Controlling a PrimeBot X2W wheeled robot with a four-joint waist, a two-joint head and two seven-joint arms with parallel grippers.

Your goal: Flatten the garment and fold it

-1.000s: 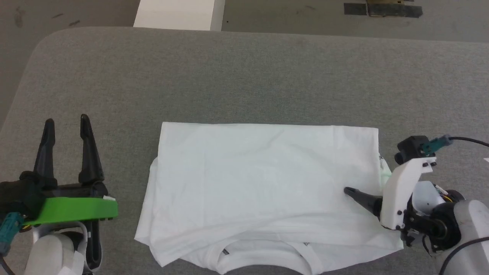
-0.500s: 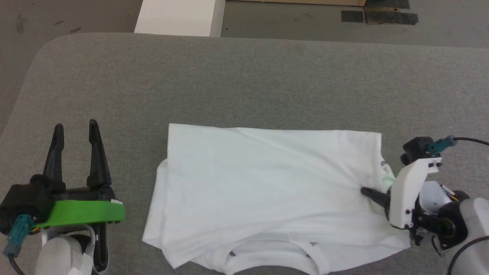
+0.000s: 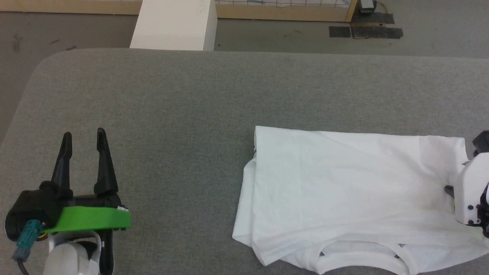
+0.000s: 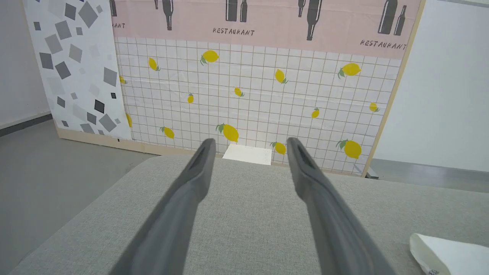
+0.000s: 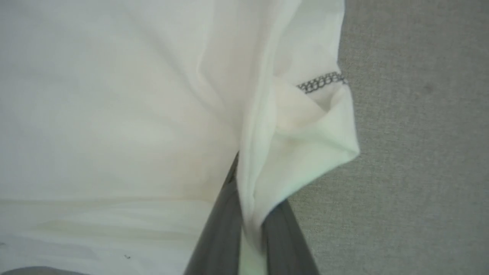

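Observation:
The garment point(image 3: 344, 183), a white T-shirt folded into a wide rectangle, lies on the right half of the grey table point(image 3: 153, 95), with its collar toward the near edge. My right gripper point(image 3: 447, 189) is at the garment's right edge. In the right wrist view that gripper point(image 5: 250, 229) is shut on a bunched fold of the garment point(image 5: 114, 95), close to a dark stitched seam point(image 5: 321, 82). My left gripper point(image 3: 84, 135) hovers open over bare table at the near left, well apart from the cloth. In the left wrist view this gripper point(image 4: 250, 143) holds nothing, and a corner of the garment point(image 4: 447, 252) shows at the lower right.
A white rigid box point(image 3: 172, 23) stands on the floor beyond the table's far edge; it also shows in the left wrist view point(image 4: 247, 154). Dark tape patches point(image 3: 366, 30) mark the floor farther right. A lemon-printed panel point(image 4: 267, 88) stands behind.
The right gripper closed on the garment's right edge and dragged the whole shirt to the right across the table. The head view tilted up slightly. The left gripper stayed open in place.

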